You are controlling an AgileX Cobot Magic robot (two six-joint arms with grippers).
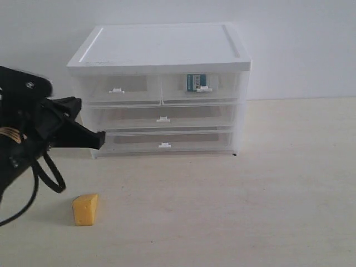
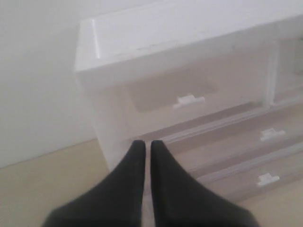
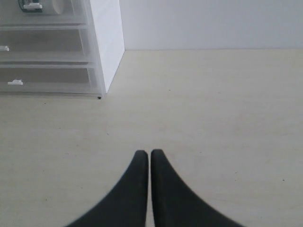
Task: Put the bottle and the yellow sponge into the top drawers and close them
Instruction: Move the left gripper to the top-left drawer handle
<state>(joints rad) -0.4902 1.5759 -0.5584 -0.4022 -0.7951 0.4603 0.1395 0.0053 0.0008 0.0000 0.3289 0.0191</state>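
On the far left of the exterior view I have the left gripper (image 1: 100,139), its two black fingers pressed together with nothing between them (the left wrist view (image 2: 147,144) shows only a hairline seam). Its tip points at the lower left front corner of the cabinet (image 1: 161,50), and I cannot tell whether it touches. A black cable (image 1: 47,175) loops down from the arm.

Just below and right of that, the yellow sponge (image 1: 85,209) sits on the table (image 1: 250,194), out in front of the cabinet and apart from it, well below the gripper tip.

Moving right, the top left drawer (image 1: 119,89) looks pushed in flush, its white clip handle (image 1: 116,90) facing me. Beside it, the top right drawer (image 1: 200,86) is also pushed in, and the bottle (image 1: 196,83) is inside it, its teal label showing through the clear front. Under both lie the two full-width drawers (image 1: 162,123), shut as well.

The right gripper (image 3: 149,153) appears only in its own wrist view: fingers closed tip to tip, holding nothing, over bare table off the cabinet's right side, with the bottle (image 3: 33,4) in sight in its drawer.
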